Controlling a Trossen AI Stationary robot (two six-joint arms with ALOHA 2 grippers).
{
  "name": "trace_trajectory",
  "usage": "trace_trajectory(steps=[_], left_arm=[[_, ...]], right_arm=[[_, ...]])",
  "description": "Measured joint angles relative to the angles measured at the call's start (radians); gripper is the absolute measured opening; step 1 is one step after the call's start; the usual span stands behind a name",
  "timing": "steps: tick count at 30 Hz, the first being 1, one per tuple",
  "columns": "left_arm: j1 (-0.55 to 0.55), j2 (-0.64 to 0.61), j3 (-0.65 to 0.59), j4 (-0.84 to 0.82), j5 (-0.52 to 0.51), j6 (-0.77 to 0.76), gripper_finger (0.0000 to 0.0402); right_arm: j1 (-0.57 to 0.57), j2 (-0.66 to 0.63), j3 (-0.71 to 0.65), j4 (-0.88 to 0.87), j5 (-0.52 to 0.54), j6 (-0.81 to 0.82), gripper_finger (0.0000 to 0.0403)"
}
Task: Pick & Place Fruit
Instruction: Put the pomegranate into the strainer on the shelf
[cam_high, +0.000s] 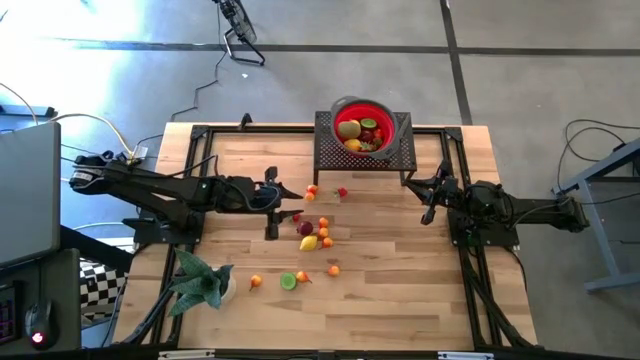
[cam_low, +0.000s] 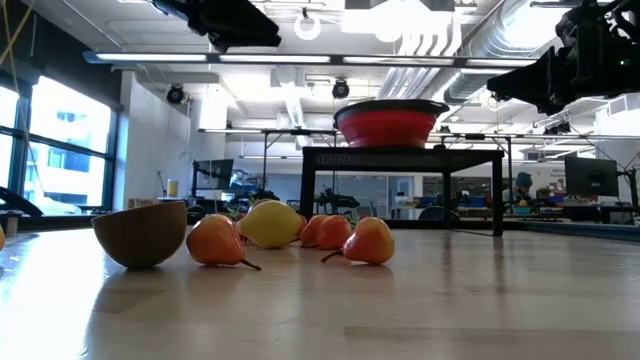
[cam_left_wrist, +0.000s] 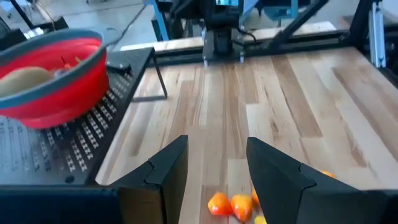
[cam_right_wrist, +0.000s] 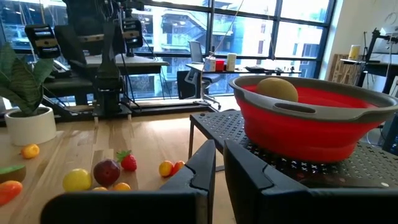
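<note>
We see a red bowl (cam_high: 361, 128) near the top middle of the high view, sitting on a black metal stand (cam_high: 330, 152). Inside it are a lemon, a green cut kiwi and some red fruit, but they are piled close and hard to tell apart. More fruit (cam_high: 316, 236) lies loose on the wooden table (cam_high: 400, 290) in the middle of the picture: little orange-red pears, a yellow lemon, a dark plum, a strawberry and a cut kiwi. The left gripper (cam_high: 272, 209) is at the left middle, above the fruit, with its fingers partly apart and nothing between them. The right gripper (cam_high: 430, 195) waits at the right middle, fingers nearly together and empty. A potted plant (cam_high: 200, 282) stands at the lower left.
</note>
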Motion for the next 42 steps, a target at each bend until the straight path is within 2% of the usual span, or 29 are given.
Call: trace_trajectory(steps=[12,17,21,24,30,36,42], left_arm=[[0.0,0.037,0.001,-0.016,0.004,0.015,0.0168],[0.0,0.104,0.0,-0.01,0.011,0.019,0.0233],[0.0,0.124,0.012,-0.01,0.011,0.085,0.0293],[0.001,0.123,0.016,-0.004,0.009,0.129,0.0315],[0.035,0.114,0.017,-0.006,-0.002,0.131,0.0319],[0.114,0.114,0.017,0.023,0.104,0.041,0.0319],[0.187,0.114,0.017,0.022,0.129,-0.011,0.0319]], right_arm=[[0.0,0.0,0.0,-0.001,-0.001,0.0,0.0026],[0.0,0.0,0.0,-0.001,-0.003,0.0,0.0026],[0.0,0.0,0.0,-0.001,-0.003,0.0,0.0026],[0.0,0.0,0.0,-0.001,-0.003,0.001,0.0026],[0.0,0.0,0.0,-0.001,-0.004,0.002,0.0026],[0.0,0.0,0.0,-0.001,-0.004,0.002,0.0026],[0.0,0.0,0.0,-0.016,-0.004,0.0,0.0026]])
